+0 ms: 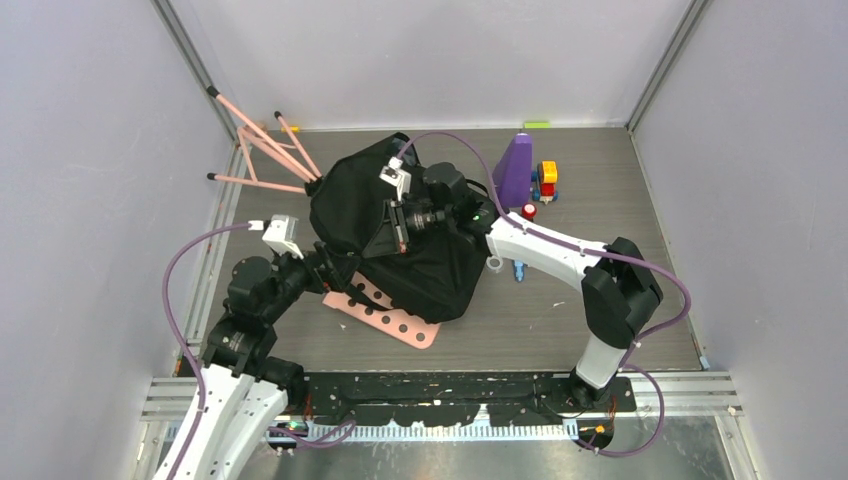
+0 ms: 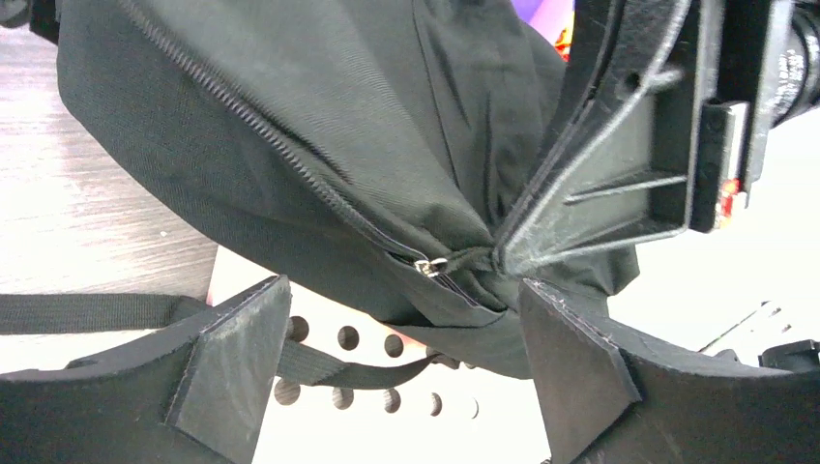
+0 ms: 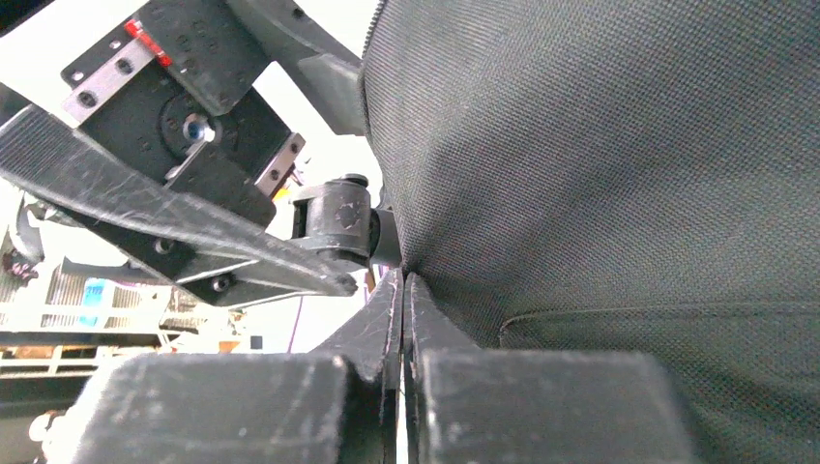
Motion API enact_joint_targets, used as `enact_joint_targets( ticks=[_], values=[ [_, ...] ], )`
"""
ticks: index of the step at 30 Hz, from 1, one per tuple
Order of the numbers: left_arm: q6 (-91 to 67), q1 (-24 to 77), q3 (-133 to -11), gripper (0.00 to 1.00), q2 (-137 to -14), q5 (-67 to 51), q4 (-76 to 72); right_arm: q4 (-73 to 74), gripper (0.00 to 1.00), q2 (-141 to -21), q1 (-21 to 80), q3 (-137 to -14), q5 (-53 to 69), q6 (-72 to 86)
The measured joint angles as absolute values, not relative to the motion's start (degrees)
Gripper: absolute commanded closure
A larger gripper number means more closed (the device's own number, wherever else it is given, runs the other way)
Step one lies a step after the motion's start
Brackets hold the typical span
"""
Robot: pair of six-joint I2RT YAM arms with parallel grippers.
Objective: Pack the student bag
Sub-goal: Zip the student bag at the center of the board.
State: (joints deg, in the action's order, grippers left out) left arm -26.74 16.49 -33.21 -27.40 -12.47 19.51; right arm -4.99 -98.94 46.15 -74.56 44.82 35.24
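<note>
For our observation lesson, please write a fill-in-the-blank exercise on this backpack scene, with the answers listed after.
1. The student bag lies partly on a ____ perforated board.
2. The right claw is ____ on the bag's fabric.
3. The left claw is ____, with nothing gripped between its fingers.
Missing words: pink; shut; open.

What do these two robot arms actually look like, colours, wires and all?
Both arms pair white tubular links with chunky black joints: see the left arm and right arm. A purple cable loops along each. Each ends in a black pincer with two wedge-shaped, scuffed fingers and a small white box near the wrist.
</note>
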Motion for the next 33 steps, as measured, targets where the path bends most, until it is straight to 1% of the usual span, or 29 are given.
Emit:
enact_joint_targets(
  ticks=[2, 3, 6, 7, 15, 21, 26, 33],
  values=[
    [-26.5, 16.5, -33.3, 0.12, -26.0, -12.7, 20.0, -2.7, 0.99, -98.9, 46.3, -75.8, 43.2, 35.0],
    [-26.5, 16.5, -33.3, 0.15, -25.6, -12.9, 20.0, -1.7, 0.99, -98.9, 46.3, -76.1, 42.5, 35.0],
    [-26.5, 16.5, -33.3, 0.28, -25.4, -14.2, 20.0, -0.2, 0.99, -98.9, 46.3, -76.8, 40.8, 35.9],
    [-26.5, 16.5, -33.3, 0.29, -25.4, -14.7, 20.0, 0.2, 0.99, -98.9, 46.3, -77.0, 40.2, 36.3],
    [-27.9, 16.5, -31.4, 0.33, -26.0, -16.8, 17.5, 1.3, 0.99, -98.9, 46.3, -78.9, 35.8, 39.8],
    [-32.0, 16.5, -28.4, 0.33, -30.8, -17.6, 12.9, 4.3, 0.99, -98.9, 47.3, -85.0, 32.3, 38.8],
    [-35.3, 16.5, -25.3, 0.40, -31.7, -17.6, 6.6, 9.1, 0.99, -99.7, 48.5, -88.2, 29.2, 36.8],
    [-39.8, 16.5, -20.9, 0.38, -30.8, -17.8, -1.4, 13.8, 0.99, -102.5, 51.4, -93.9, 22.5, 32.8]
  ],
)
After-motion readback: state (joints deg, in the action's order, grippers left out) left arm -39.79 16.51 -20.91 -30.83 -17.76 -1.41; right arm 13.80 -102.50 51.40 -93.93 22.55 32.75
